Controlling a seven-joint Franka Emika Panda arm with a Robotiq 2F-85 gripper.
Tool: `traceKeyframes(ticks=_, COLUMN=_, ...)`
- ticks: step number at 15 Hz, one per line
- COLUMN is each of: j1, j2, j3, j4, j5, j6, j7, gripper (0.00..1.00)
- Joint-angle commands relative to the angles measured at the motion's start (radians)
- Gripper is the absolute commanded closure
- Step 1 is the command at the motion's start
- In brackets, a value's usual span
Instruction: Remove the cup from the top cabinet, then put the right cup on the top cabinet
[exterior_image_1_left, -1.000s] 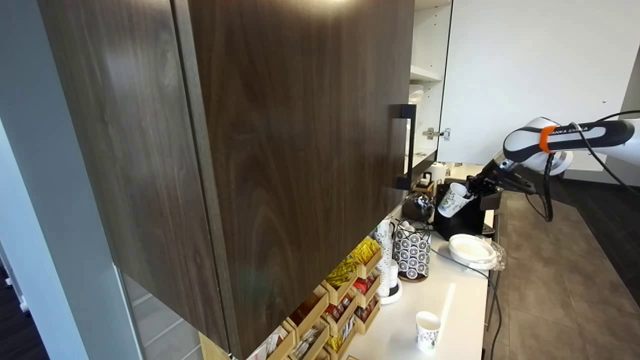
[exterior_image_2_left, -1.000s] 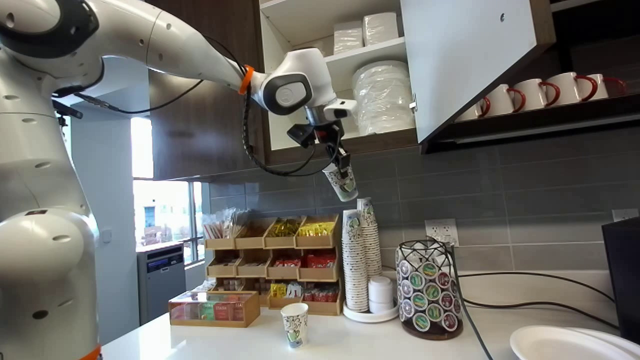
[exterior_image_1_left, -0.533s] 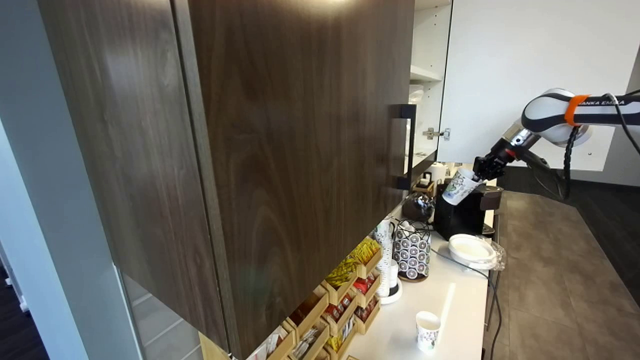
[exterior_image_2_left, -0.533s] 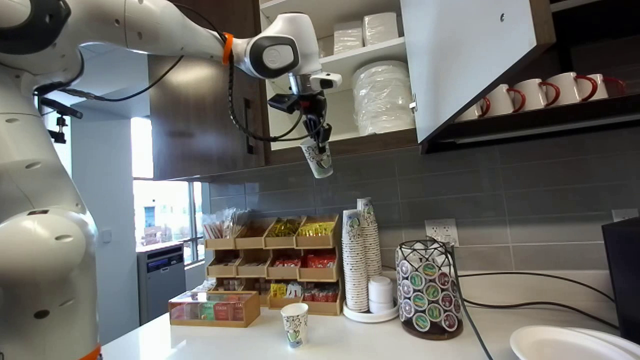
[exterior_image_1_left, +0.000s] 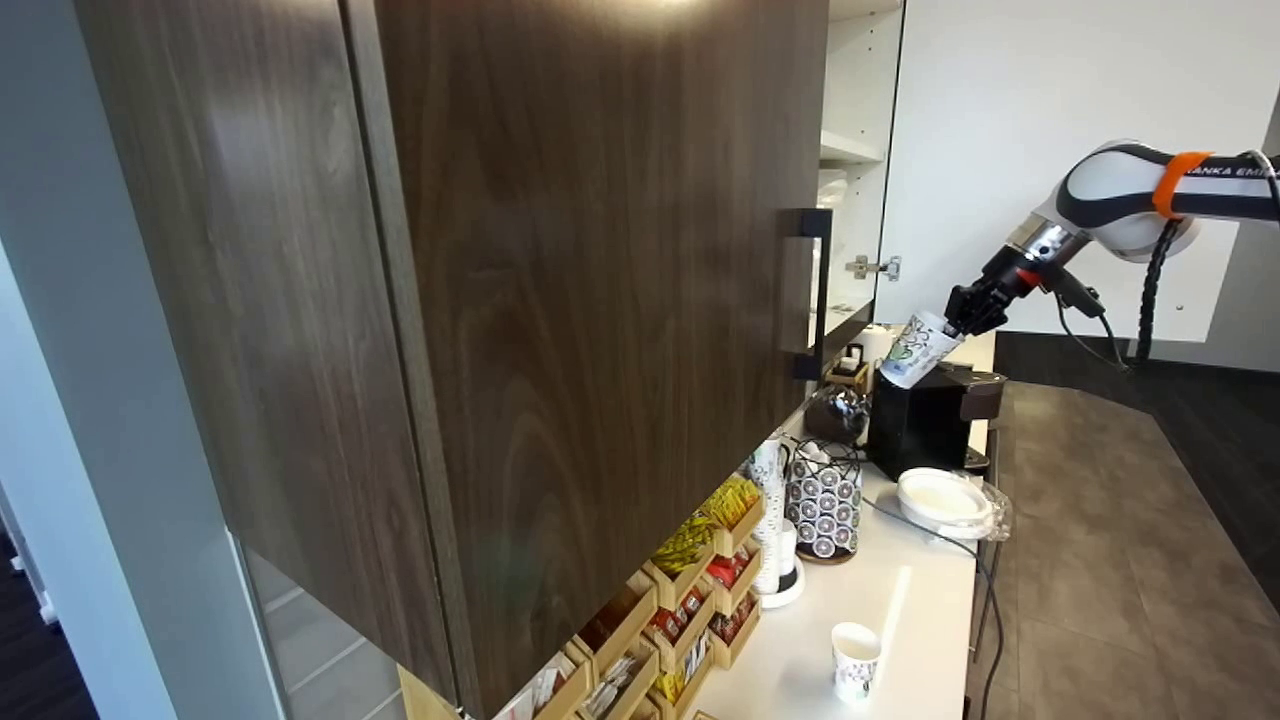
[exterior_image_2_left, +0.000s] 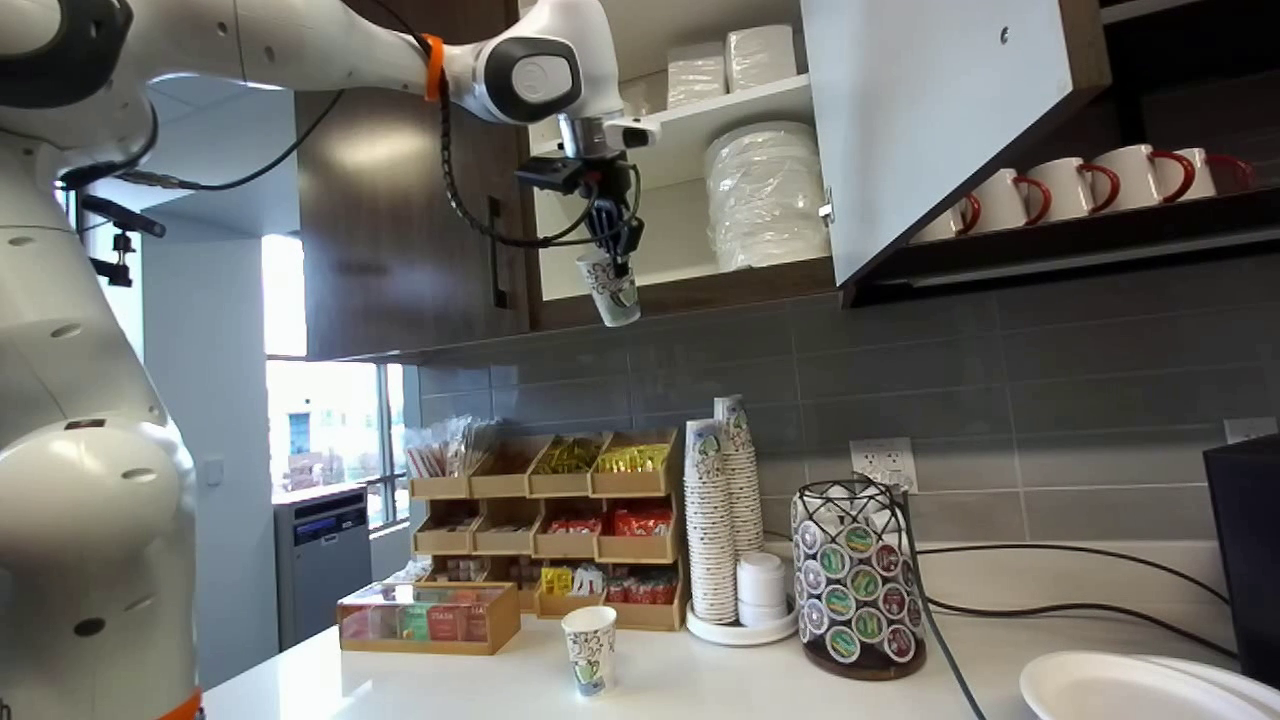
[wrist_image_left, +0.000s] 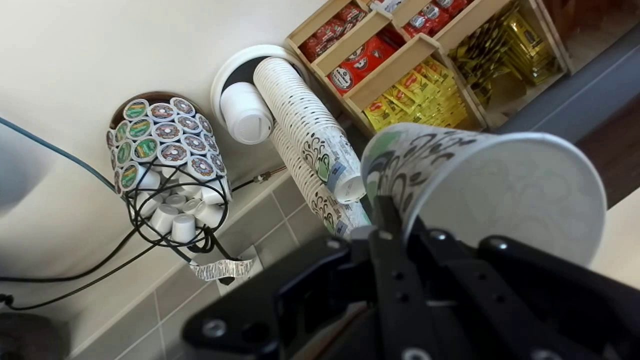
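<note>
The gripper (wrist_image_left: 402, 216) and the paper cup (exterior_image_2_left: 610, 298) have gone up since a second ago, while the standing cup (exterior_image_2_left: 590, 650) on the counter (exterior_image_2_left: 720, 690) has stayed put. The held cup is white with a swirly print, and it hangs tipped outside the top cabinet (exterior_image_2_left: 745, 283), in front of its bottom edge. Two fingers (wrist_image_left: 394, 270) pinch its wall by the rim. I think the step now is to put this cup inside, but can't tell if it is the right one. To do that well, lift until the cup's bottom is higher than the edge, go in slowly, stand the cup up straight, and only then let go. Paper probably bends, so squeeze no harder than needed. Inside is a wrapped white stack (exterior_image_2_left: 768, 195), and the cup should go beside it, not into it. The upper shelf (exterior_image_2_left: 735, 104) could bump the gripper, and the open white door (exterior_image_2_left: 930, 110) could get in the way. White mugs with red handles (exterior_image_2_left: 1060, 188) sit past that door. Down below are tall piles of paper cups (exterior_image_2_left: 712, 530), a rack of coffee pods (exterior_image_2_left: 865, 666) and bins of snacks (exterior_image_2_left: 633, 547).
</note>
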Motion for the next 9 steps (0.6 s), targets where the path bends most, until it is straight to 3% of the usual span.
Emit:
traceKeyframes(ticks=1, j1=0.002, j2=0.002, j3=-0.003, j4=0.004, j5=-0.001, j6=-0.003, j7=-0.001, gripper=0.96)
traceKeyframes(ticks=9, j1=0.047, j2=0.023, j3=-0.004, j4=0.169, j5=0.037, j6=-0.039, j7=-0.061, gripper=0.99)
